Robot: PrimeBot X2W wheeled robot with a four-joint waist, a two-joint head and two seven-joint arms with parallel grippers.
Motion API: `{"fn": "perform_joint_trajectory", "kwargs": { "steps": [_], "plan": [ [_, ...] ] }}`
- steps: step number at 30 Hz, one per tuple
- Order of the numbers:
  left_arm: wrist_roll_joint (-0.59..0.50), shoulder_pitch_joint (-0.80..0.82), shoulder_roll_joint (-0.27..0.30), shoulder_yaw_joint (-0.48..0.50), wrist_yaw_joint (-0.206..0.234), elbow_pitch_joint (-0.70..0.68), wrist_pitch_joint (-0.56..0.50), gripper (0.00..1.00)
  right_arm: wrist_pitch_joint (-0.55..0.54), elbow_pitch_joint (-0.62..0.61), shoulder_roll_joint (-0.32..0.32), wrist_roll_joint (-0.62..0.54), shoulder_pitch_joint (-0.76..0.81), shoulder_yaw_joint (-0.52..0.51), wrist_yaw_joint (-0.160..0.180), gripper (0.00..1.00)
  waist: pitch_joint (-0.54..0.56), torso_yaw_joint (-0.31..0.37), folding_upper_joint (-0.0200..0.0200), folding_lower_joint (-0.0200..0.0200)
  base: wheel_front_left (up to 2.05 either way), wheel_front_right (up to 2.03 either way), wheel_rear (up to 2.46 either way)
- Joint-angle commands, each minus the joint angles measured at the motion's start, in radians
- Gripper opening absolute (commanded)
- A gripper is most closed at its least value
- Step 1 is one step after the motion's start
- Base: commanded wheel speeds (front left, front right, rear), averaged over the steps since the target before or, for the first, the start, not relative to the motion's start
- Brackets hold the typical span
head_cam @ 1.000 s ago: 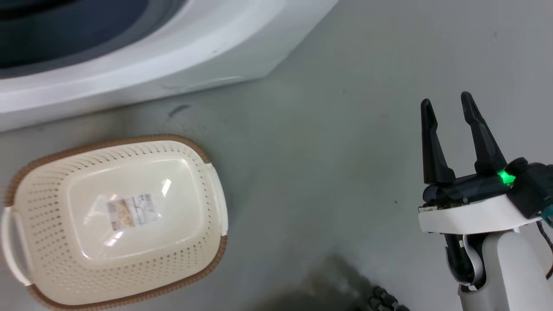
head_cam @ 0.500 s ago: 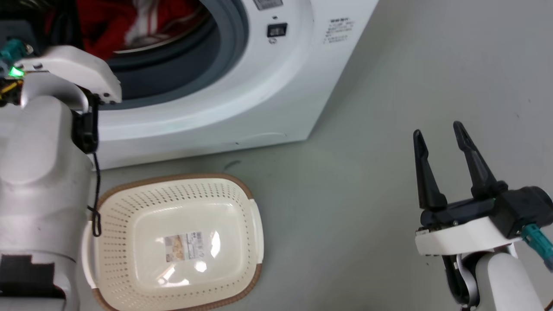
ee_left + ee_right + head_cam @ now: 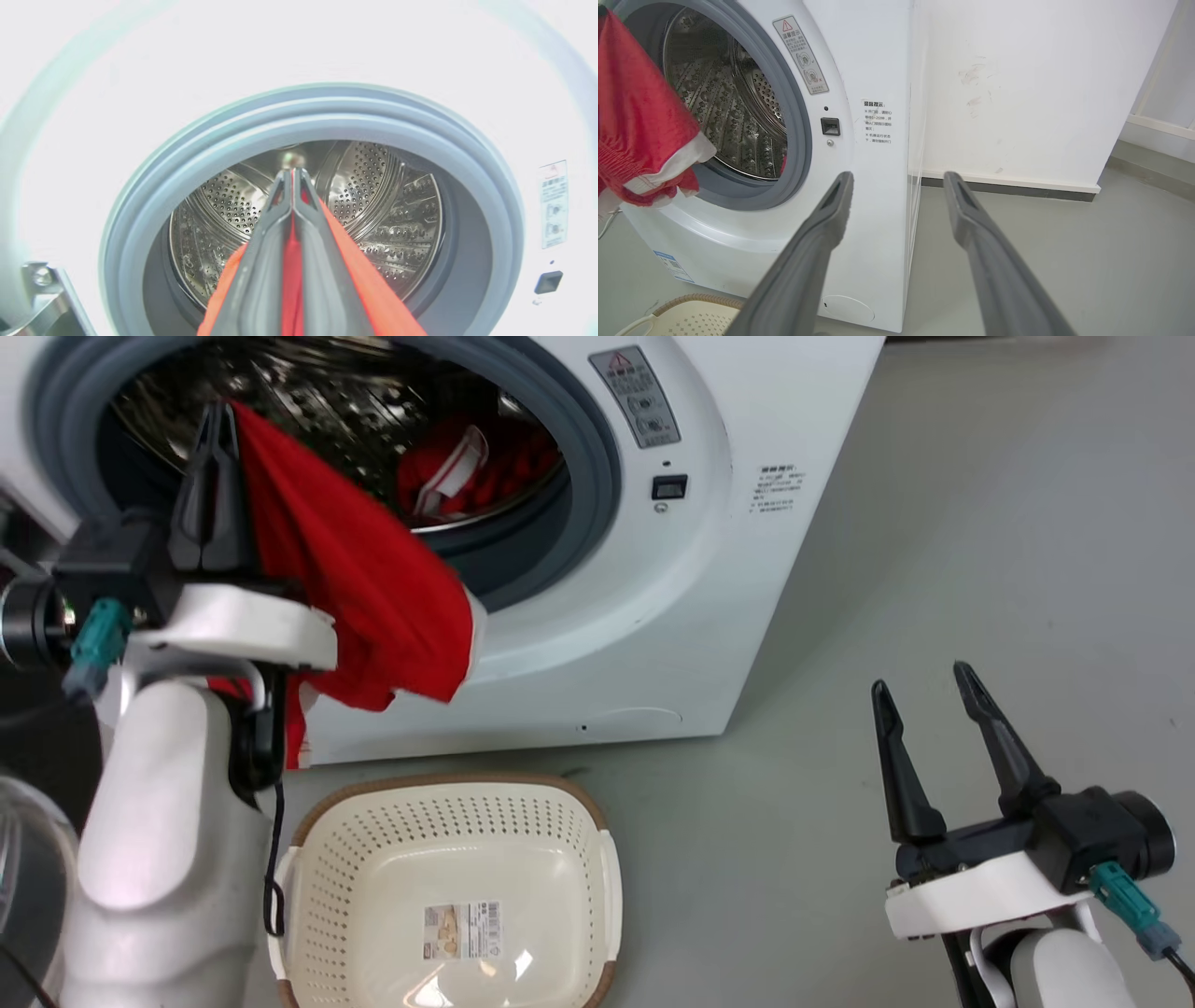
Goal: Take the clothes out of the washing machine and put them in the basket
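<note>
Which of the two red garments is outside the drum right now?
The red garment clamped in the left gripper, hanging in front of the porthole. The white-striped garment lies inside the drum.

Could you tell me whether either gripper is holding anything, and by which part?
The left gripper is shut on a red garment, pinched at its top between the fingers. The right gripper is open, holding nothing.

left hand (image 3: 219, 415) raised, pinching red garment (image 3: 373, 588) | right hand (image 3: 920, 679) low, fingers spread

White forearms (image 3: 159, 821) bear black-fingered left hand (image 3: 217, 415) and right hand (image 3: 920, 679), teal plugs (image 3: 1125, 896), one black cable (image 3: 277, 859).
</note>
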State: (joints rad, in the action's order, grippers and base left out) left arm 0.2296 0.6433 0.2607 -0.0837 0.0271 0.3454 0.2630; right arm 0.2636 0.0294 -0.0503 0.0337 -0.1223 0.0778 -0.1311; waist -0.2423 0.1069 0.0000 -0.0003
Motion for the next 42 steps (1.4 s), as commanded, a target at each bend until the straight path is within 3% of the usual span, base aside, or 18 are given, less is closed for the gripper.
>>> {"fn": "perform_joint_trajectory", "kwargs": {
  "steps": [1,10,17,27,42],
  "plan": [
    [-0.012,-0.034,-0.009,0.008,-0.007,-0.031,0.002,0.0,0.002,0.003,0.0,-0.003,0.015,-0.001,0.001,1.0,0.028,-0.017,0.0,0.0003,0.0,0.0,0.0],
    [-0.041,-0.221,-0.043,0.044,-0.053,-0.217,0.003,0.0,0.002,0.002,0.0,-0.006,0.047,-0.01,0.001,1.0,0.065,-0.043,0.0,0.0003,0.0,0.0,0.0],
    [-0.045,-0.345,-0.066,0.042,-0.082,-0.22,0.003,0.0,0.002,-0.007,0.0,-0.024,0.044,-0.011,0.001,1.0,0.033,-0.063,0.0,0.0003,0.0,0.0,0.0],
    [-0.055,-0.39,-0.099,0.029,-0.115,0.015,0.003,0.0,0.002,-0.021,0.0,-0.057,0.004,-0.031,0.001,1.0,-0.094,-0.074,0.0,0.0003,0.0,0.0,0.0],
    [-0.141,-0.136,-0.122,-0.002,-0.12,0.44,0.003,0.0,0.002,-0.081,0.0,-0.12,-0.103,-0.069,0.001,1.0,-0.408,-0.087,0.0,0.0003,0.0,0.0,0.0]
  ]
}}
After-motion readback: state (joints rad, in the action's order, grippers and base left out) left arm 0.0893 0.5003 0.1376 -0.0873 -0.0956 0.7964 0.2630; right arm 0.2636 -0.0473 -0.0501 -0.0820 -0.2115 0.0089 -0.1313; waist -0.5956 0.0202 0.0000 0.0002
